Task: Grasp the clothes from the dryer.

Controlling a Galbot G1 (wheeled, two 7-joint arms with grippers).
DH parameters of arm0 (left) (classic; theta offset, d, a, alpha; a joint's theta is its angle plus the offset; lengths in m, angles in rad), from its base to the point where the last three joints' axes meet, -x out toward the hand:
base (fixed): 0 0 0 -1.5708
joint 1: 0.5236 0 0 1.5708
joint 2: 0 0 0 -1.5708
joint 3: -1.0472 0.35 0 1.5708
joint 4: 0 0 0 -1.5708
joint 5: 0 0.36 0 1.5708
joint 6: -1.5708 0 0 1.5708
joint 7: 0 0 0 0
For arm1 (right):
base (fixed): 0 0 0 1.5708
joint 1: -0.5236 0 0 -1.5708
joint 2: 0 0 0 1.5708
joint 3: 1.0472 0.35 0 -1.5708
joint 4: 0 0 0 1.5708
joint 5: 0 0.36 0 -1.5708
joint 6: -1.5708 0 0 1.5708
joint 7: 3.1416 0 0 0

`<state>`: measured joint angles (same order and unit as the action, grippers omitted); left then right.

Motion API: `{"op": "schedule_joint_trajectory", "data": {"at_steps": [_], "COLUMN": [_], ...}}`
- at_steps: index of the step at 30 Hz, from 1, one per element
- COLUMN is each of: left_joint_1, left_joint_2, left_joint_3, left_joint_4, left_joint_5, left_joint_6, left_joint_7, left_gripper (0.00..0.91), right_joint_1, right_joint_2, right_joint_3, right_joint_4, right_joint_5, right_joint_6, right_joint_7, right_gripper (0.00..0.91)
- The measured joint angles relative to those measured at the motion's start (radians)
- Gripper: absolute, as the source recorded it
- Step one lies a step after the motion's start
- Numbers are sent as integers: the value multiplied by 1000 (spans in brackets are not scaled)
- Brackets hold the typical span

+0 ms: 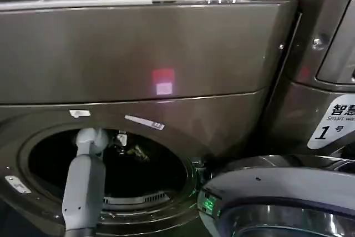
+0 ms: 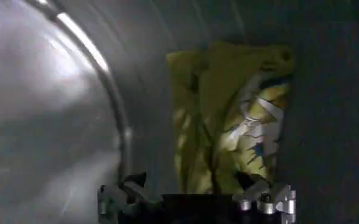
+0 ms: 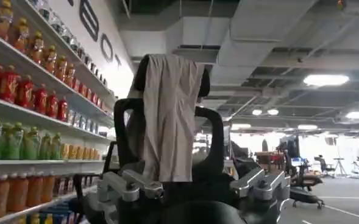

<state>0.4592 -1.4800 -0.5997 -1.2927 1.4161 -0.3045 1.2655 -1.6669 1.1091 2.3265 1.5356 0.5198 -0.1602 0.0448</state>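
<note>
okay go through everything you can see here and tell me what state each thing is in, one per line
dryer: door swung open, round port exposed, small red light lit on the front.
dryer door: open, hanging off to the right of the port.
clothes: crumpled yellow-green bundle inside the drum, not yet gripped.
left gripper: open, inside the drum, fingers just short of the clothes.
right gripper: open, empty, away from the dryer, facing an office chair.

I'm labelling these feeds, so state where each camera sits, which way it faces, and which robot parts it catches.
Head view: on the head, looking down at the dryer; left arm reaches into the port.
Left wrist view: inside the drum, facing the clothes; left gripper open.
Right wrist view: facing away into the room, at a chair and drink shelves; right gripper open.
Shared: head and left wrist views both show the clothes.
</note>
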Motion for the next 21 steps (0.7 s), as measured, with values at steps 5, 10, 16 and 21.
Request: {"op": "schedule_joint_trajectory", "data": {"at_steps": [5, 10, 16, 21], "left_joint_1": [-30, -54, -92, -118], "left_joint_2": [3, 6, 11, 14], "left_joint_3": [-4, -8, -10, -12], "left_joint_4": [49, 98, 175, 242], "left_joint_5": [-11, -32, -74, -106], "left_joint_6": [-4, 0, 31, 48], "left_joint_7": [33, 52, 56, 62], "left_gripper": [907, 907, 907, 193], "right_joint_1": [3, 7, 10, 13], "right_joint_2": [1, 3, 6, 5], "right_joint_3": [-5, -11, -19, -23], "right_joint_4": [0, 2, 2, 2], "right_joint_5": [-1, -4, -5, -6], "right_joint_6": [2, 4, 9, 9], "right_joint_7": [0, 0, 0, 0], "right_gripper": [907, 907, 907, 907]}}
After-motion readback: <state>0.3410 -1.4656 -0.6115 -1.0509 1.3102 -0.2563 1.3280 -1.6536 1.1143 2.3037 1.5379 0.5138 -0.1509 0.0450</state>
